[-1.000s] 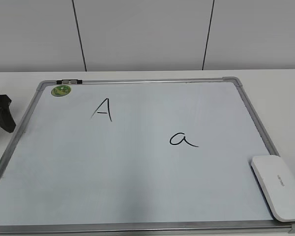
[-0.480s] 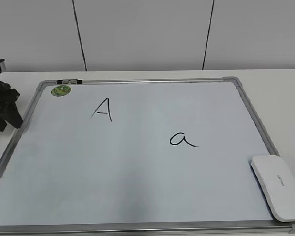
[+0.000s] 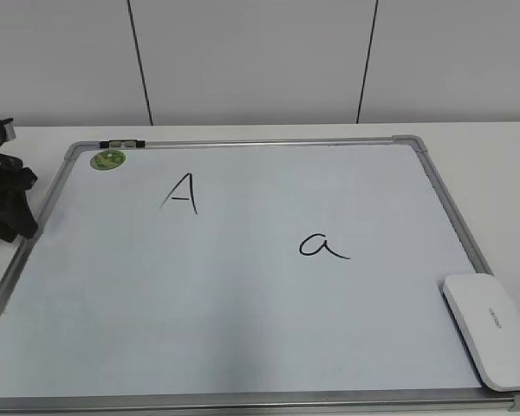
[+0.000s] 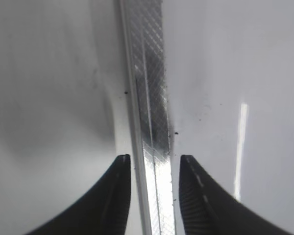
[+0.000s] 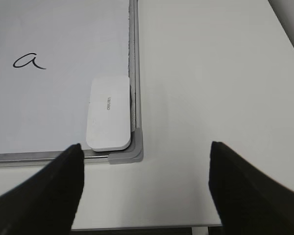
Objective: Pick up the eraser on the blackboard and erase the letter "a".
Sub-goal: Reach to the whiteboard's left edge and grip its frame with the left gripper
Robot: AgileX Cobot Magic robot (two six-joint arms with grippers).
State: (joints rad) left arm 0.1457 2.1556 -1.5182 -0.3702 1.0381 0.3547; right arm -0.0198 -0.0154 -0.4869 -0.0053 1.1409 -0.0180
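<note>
Nearest you in the exterior view: the eraser (image 3: pixel 491 330) lies flat on the blackboard (image 3: pixel 243 329), in its near right corner, touching or just inside the right frame rail. Nothing is holding it.

Your right gripper (image 5: pixel 143 183) shows only in its wrist view: fingers spread wide, nothing between them, hanging over the bare table just off that corner, above the eraser (image 5: pixel 109 112) and not touching it.

Mid-board: the letter "a" (image 3: pixel 322 246) is intact, well apart from the eraser, up and to its left. Capital "A" (image 3: pixel 181 192) sits farther back and left.

Left edge: your left gripper (image 4: pixel 150 169) has its fingers parted, one on each side of the board's left frame rail (image 4: pixel 149 93). Can't tell whether they touch it.

Far left corner: green sticker (image 3: pixel 107 159).
</note>
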